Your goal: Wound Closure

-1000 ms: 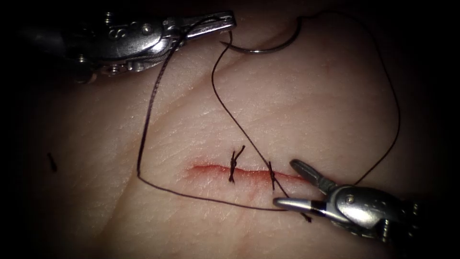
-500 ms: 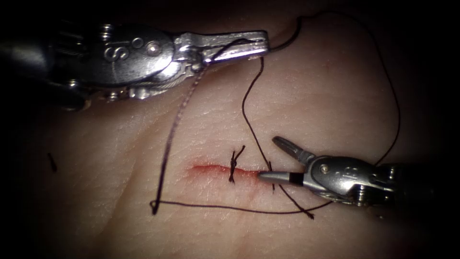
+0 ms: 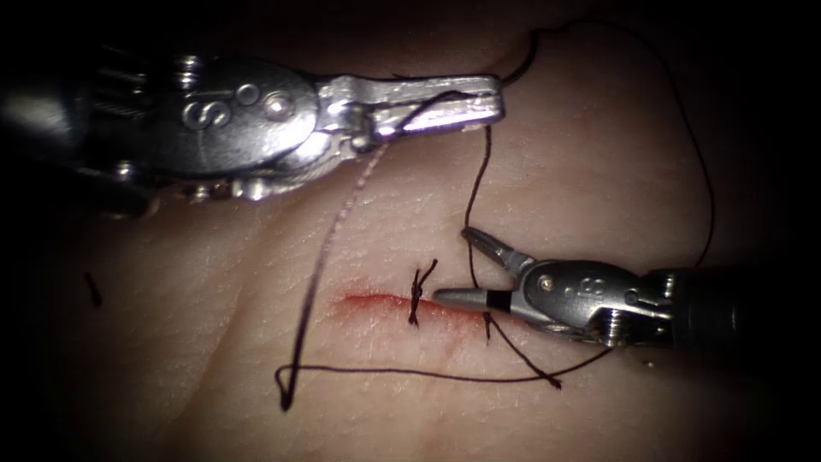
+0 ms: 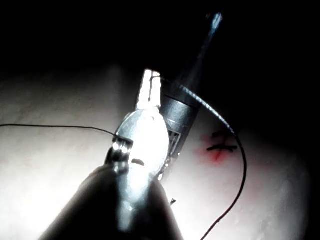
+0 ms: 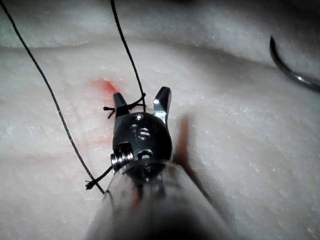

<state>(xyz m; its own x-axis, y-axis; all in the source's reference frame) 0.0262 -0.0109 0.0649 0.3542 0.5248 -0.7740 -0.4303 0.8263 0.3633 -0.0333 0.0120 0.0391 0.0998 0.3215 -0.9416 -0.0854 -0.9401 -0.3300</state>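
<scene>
The left tool (image 3: 462, 98) holds the thread (image 3: 479, 184), which drops toward six o'clock between the right tool (image 3: 453, 269)'s wide-open jaws over the cut (image 3: 376, 302). The needle (image 5: 292, 70) lies free on the tissue (image 3: 599, 171), at twelve o'clock of the cut.

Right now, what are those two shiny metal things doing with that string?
They are practising sewing a cut shut in a piece of tissue. The left tool has its jaws shut on the dark thread, holding it up above the cut. The right tool is at the cut with its jaws open and holds nothing; the thread runs down between them. One finished stitch crosses the cut. The curved needle lies loose on the tissue, not stuck in.
</scene>
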